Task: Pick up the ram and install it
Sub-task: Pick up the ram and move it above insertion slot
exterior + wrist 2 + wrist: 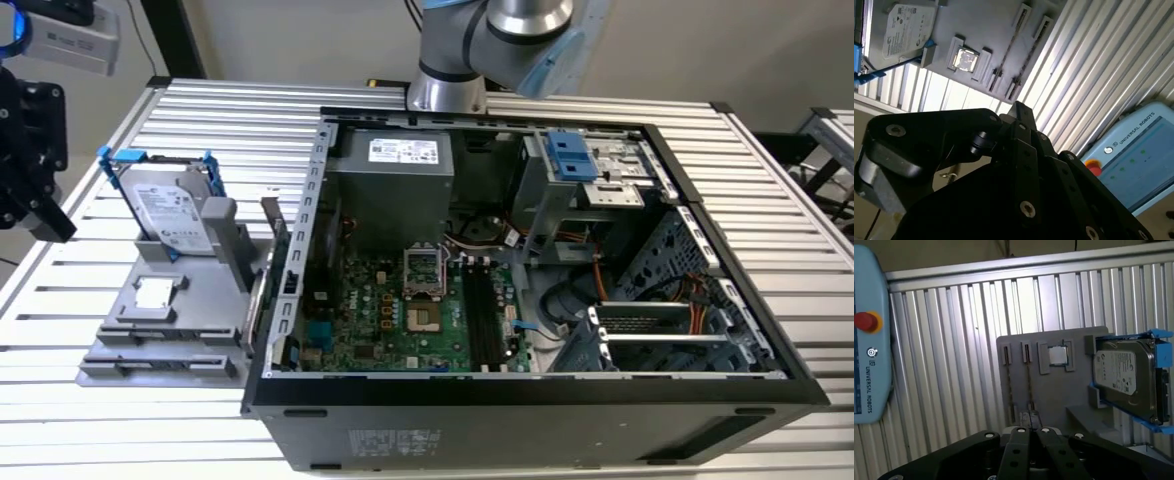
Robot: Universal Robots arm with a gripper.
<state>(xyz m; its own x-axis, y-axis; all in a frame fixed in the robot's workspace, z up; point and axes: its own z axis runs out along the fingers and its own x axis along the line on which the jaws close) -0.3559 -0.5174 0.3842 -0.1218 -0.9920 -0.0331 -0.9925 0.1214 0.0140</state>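
Note:
The ram shows edge-on as a thin dark strip standing in a groove of the grey holder. A second such strip stands beside it. In the second wrist view the same strips run across the holder. My gripper hangs well above the holder's groove end, its black fingers meeting in a point with nothing between them. In the exterior view the gripper sits at the left edge, left of the holder. The motherboard's long black slots lie in the open case.
A silver hard drive in a blue frame stands on the holder, with a small square chip below it. The open computer case takes the middle of the slatted metal table. A pale blue pendant lies on the table.

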